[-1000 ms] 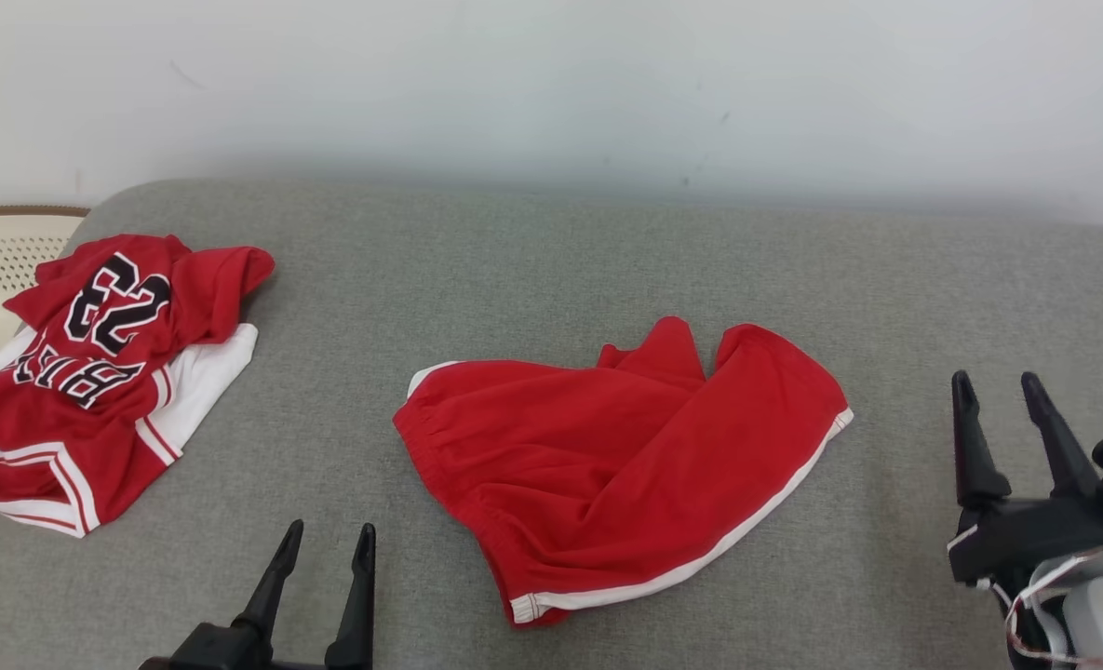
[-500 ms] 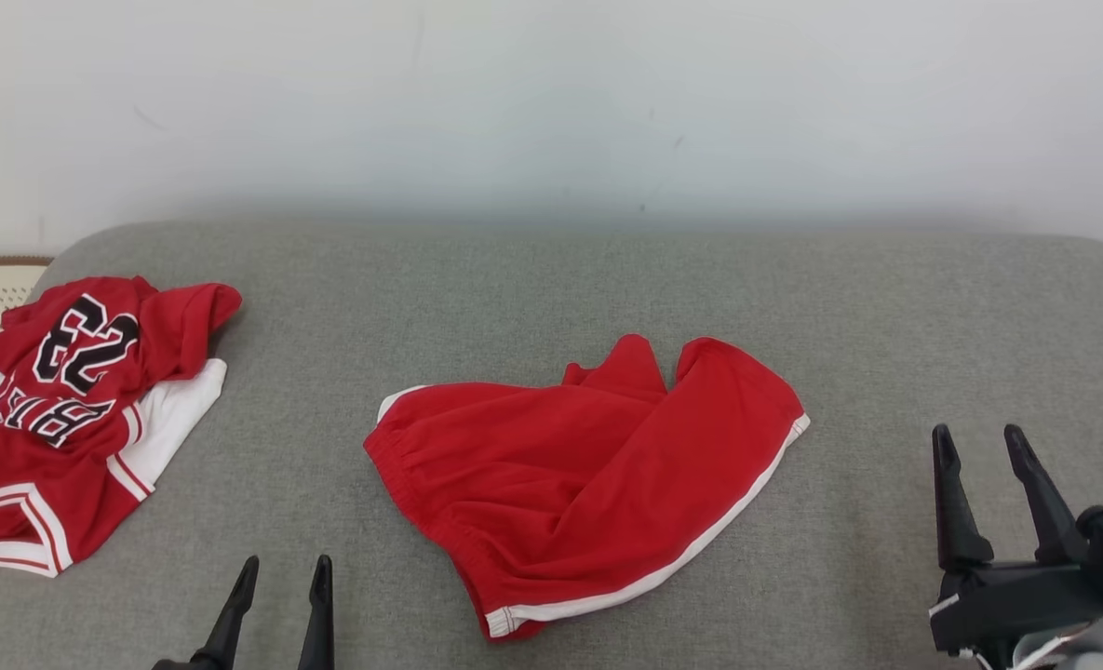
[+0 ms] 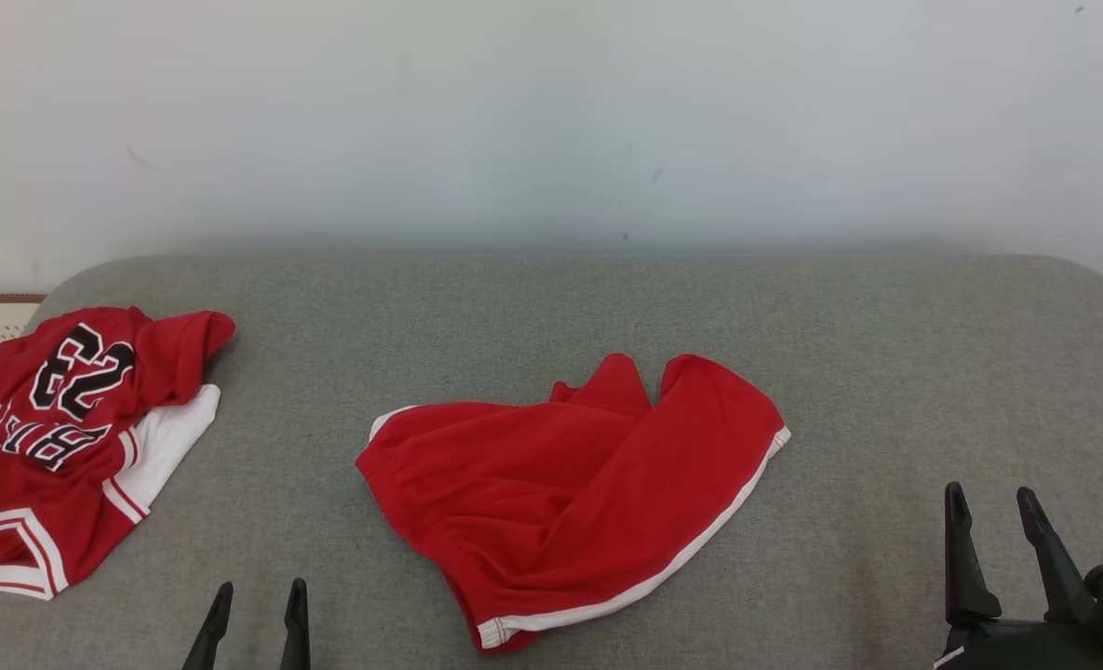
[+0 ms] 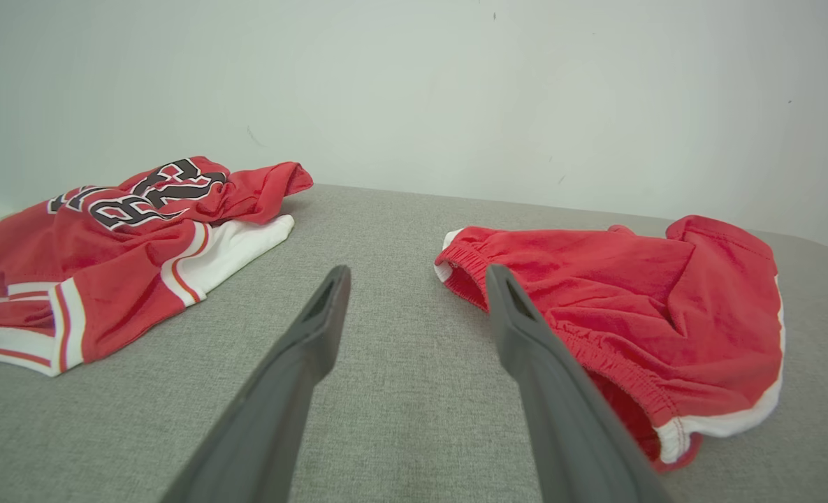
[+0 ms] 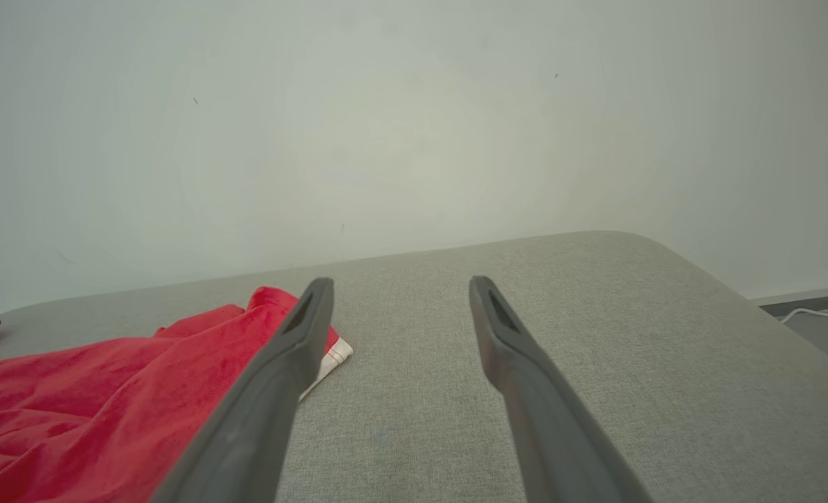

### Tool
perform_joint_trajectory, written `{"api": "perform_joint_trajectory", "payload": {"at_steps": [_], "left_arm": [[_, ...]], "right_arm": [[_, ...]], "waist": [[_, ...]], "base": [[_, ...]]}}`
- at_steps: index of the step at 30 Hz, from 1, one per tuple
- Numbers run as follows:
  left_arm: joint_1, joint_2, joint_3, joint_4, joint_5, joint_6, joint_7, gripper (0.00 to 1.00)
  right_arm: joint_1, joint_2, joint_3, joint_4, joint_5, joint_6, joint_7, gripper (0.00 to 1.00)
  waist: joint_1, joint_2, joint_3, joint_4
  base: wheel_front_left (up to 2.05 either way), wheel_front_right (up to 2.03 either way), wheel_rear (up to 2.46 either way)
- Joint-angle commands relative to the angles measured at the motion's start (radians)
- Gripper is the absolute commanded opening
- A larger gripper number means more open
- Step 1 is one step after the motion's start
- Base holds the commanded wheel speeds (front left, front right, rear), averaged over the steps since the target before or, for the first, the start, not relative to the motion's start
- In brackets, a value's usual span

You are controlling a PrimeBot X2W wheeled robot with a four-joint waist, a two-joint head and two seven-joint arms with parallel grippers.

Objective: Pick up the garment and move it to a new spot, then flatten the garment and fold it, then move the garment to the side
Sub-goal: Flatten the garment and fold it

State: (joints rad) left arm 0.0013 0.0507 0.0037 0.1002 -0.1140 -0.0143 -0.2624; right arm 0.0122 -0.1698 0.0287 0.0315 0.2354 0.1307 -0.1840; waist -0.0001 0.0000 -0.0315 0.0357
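Our left end effector (image 3: 262, 588) and right end effector (image 3: 988, 490) are wide open, empty. The red shorts (image 3: 570, 493) lie rumpled in the middle of the grey bench (image 3: 514, 316), maybe a bed. Flattening and folding seem left.

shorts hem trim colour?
White, on the red shorts; clearest in the head view.

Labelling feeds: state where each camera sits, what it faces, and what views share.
Head view: on the robot's head, looking forward and down at the grey fabric surface and crumpled red shorts with white trim; left gripper and right gripper at the bottom corners.
Left wrist view: low over the surface, along its open gripper; shorts right, red number-23 jersey left.
Right wrist view: low, along its open gripper; shorts lower left.
All three share the shorts.
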Motion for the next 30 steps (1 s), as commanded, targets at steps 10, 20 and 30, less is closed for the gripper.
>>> {"api": "perform_joint_trajectory", "payload": {"at_steps": [10,20,30], "left_arm": [[0.011,0.007,0.006,0.022,0.027,0.006,-0.004,1.00],[0.002,0.018,-0.010,0.045,0.045,0.003,-0.004,1.00],[-0.006,0.015,-0.020,0.051,0.032,0.000,-0.004,1.00]], "right_arm": [[0.017,-0.004,0.022,-0.016,0.016,0.000,0.043,1.00],[0.019,-0.017,0.034,-0.014,0.030,0.000,0.062,1.00],[0.017,-0.016,0.033,-0.007,0.030,0.000,0.065,1.00]], "waist": [[0.0001,0.0000,-0.006,-0.006],[0.0001,0.0000,-0.004,-0.004],[0.0001,0.0000,-0.003,0.003]], "base": [[0.00,0.00,0.00],[0.00,0.00,0.00],[0.00,0.00,0.00]]}}
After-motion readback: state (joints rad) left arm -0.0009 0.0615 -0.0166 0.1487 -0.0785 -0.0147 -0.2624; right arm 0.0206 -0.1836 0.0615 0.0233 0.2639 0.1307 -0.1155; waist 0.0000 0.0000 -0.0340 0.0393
